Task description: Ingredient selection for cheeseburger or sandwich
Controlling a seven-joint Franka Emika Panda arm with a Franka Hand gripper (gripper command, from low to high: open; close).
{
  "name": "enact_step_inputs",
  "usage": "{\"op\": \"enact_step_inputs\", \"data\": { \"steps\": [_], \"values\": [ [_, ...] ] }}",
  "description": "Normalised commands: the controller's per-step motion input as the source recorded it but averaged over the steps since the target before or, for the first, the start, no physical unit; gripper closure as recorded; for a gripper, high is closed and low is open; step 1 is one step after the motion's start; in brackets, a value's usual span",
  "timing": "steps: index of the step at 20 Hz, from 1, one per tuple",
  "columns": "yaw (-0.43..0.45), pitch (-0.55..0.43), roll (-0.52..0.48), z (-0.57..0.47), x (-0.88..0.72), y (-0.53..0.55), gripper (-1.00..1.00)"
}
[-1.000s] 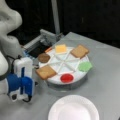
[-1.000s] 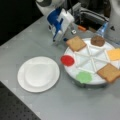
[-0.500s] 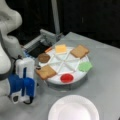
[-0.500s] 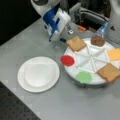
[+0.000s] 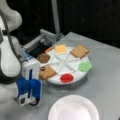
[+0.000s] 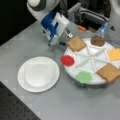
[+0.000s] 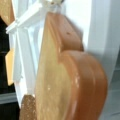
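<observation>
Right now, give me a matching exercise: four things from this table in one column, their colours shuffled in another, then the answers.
Things:
1. cheese slice
2. patty
3. paper plate
4. gripper

Colours:
A. white
B. blue and white
C. yellow
D. dark brown

Pairs: 1-C, 2-D, 3-A, 4-B

The gripper hangs beside the divided tray, nearest a bread slice.

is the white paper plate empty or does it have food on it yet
Empty: the white paper plate is bare in both front views. Both bread slices, patty and cheese sit in the divided tray.
</observation>
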Motion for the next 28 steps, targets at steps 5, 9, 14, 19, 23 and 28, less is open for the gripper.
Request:
{"op": "enact_step_inputs", "data": {
  "steps": [5, 9, 14, 19, 23, 28],
  "values": [
    [0.296, 0.193, 0.249, -0.08, 0.17, -0.31, -1.00],
    [0.194, 0.196, 0.211, -0.03, 0.06, -0.26, -1.00],
    [0.134, 0.149, 0.165, -0.03, 0.01, -0.14, -1.00],
    [-0.013, 0.130, 0.132, -0.03, 0.02, 0.04, -1.00],
    [-0.130, 0.100, 0.101, 0.01, 0.03, 0.17, -1.00],
    [-0.189, 0.043, 0.078, 0.05, 0.06, 0.23, -1.00]
  ]
}}
